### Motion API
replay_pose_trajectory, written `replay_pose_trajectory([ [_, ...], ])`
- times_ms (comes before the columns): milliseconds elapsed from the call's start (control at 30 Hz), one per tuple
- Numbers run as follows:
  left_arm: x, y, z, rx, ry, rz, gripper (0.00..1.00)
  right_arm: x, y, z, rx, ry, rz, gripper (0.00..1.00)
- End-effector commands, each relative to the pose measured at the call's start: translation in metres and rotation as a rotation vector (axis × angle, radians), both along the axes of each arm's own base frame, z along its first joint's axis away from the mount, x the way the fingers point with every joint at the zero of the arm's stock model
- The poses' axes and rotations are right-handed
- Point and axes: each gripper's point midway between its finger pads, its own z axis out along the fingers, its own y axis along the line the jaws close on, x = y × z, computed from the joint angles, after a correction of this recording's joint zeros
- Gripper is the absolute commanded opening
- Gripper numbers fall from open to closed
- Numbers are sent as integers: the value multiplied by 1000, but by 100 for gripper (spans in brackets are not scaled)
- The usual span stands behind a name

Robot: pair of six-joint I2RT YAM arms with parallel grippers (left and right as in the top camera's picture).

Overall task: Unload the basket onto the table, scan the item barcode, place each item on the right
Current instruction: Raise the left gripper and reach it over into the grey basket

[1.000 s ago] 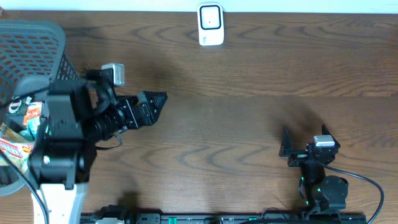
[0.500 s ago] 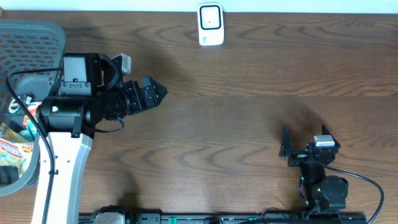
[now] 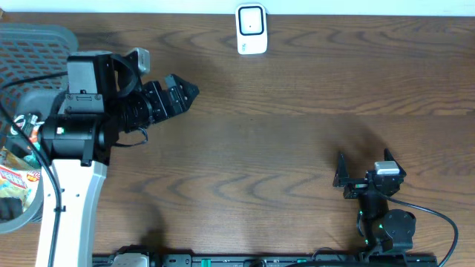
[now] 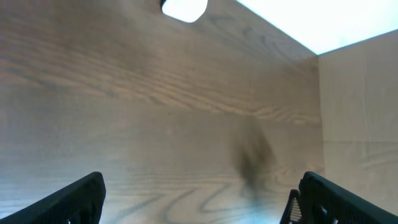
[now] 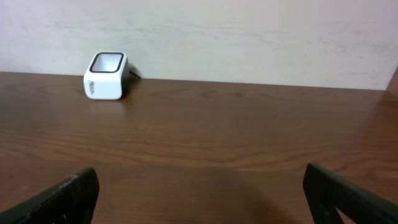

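Dark wood worktop [image 3: 297, 133] stretches between the two arms. Both end effectors are spread wide and hold nothing. The left end effector [image 3: 185, 94] hangs pointing toward the white scanner [image 3: 251, 30] at the far edge, and the right end effector [image 3: 340, 172] sits low near the front. The snack packets [image 3: 16, 178] to scan lie in the grey mesh basket [image 3: 37, 41] at far left, behind the left wrist, so the left arm is nearer. I cannot make out their long axis, as the arm covers them.
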Motion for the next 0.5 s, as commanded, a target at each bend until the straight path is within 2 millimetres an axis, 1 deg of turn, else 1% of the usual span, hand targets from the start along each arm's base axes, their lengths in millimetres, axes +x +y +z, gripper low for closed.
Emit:
replay_pose_trajectory([
  [0, 7, 13, 11, 50, -40, 67, 98, 0, 2, 0, -12, -1, 12, 99],
  [233, 6, 31, -1, 135, -2, 142, 98, 0, 2, 0, -12, -1, 12, 99],
  [467, 9, 34, 1, 138, -10, 169, 98, 0, 2, 0, -12, -1, 12, 99],
])
